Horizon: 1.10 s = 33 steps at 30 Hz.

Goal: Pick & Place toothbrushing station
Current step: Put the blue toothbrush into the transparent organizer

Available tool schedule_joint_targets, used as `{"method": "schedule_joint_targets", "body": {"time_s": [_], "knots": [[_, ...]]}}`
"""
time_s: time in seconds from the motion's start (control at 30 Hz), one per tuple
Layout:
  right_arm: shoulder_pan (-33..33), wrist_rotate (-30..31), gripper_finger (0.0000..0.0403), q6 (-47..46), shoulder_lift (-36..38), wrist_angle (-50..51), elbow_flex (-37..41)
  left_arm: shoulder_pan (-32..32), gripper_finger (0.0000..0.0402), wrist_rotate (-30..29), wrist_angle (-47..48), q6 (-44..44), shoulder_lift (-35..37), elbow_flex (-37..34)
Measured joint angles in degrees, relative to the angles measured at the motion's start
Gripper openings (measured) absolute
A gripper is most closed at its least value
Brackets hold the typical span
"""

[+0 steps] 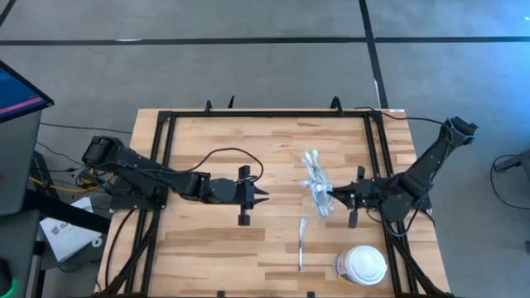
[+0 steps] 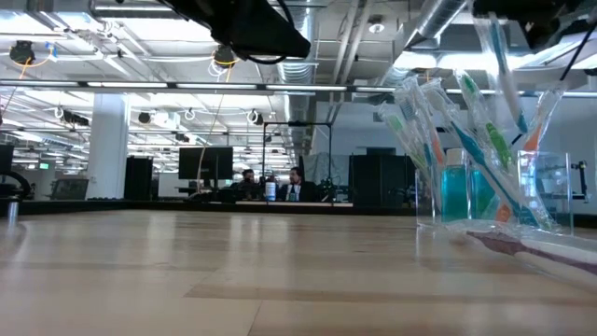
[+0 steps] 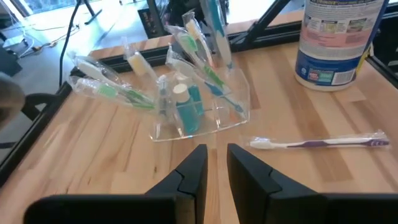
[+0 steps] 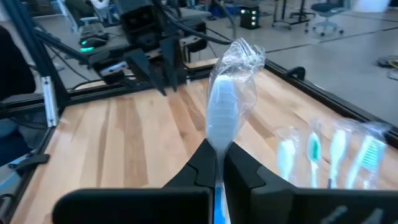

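Hovering just beside the clear cup (image 1: 321,197) of toothbrushes, right tool (image 4: 219,163) is clamped on a wrapped toothbrush (image 4: 227,102), long axis upright. Left tool (image 3: 216,163), fingers slightly apart and empty, sits farther off; loose toothbrush (image 1: 301,243) lies on the surface (image 1: 215,248).

The table (image 1: 248,240) is evenly lit from overhead, with only short, soft shadows cast beneath both arms in the high view. In the low view, rows of ceiling lights (image 2: 140,56) are seen burning bright in the hall behind — the near wood is blurred, and the clear plastic cup (image 2: 494,191) is caught with glare on its walls. Daylight is blown out at a corner of the left wrist view. The wrapped toothbrush (image 4: 227,102) is rendered soft and hazy in the right wrist view — its wrapper shining pale.
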<state>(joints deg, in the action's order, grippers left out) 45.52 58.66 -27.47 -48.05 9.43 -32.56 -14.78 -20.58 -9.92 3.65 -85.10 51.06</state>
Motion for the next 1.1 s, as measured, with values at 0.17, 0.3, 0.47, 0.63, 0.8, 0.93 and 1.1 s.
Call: {"method": "schedule_joint_targets", "body": {"time_s": [0.17,0.3,0.47,0.63,0.8,0.93,1.1], "knots": [[1.5,1.4,0.0001,-1.6,0.0,1.3,0.0,0.0,0.0055,0.0,-1.3,-1.8,0.0,-0.8],[1.7,1.5,0.0001,-2.5,0.0,1.1,0.9,0.0,0.0055,0.0,-3.1,-2.5,0.0,-1.9],[1.7,2.1,0.0002,-6.5,0.0,1.1,3.2,0.0,0.0055,0.0,-4.5,-2.5,0.0,-2.4],[1.7,2.2,0.0001,-7.1,0.0,0.1,5.0,0.0,0.0055,0.0,-4.7,-2.5,0.0,-2.4],[1.7,2.1,0.0002,-7.3,0.0,-2.9,7.4,0.0,0.0056,-0.1,-4.8,-2.5,0.0,-2.4],[1.6,2.1,0.0001,-8.6,0.0,-5.7,10.0,0.0,0.0056,-0.1,-4.8,-2.5,0.0,-2.4],[1.6,2.0,0.0002,-8.6,0.0,-9.0,12.3,0.0,0.0056,-0.1,-4.8,-2.5,0.0,-2.4]]}}
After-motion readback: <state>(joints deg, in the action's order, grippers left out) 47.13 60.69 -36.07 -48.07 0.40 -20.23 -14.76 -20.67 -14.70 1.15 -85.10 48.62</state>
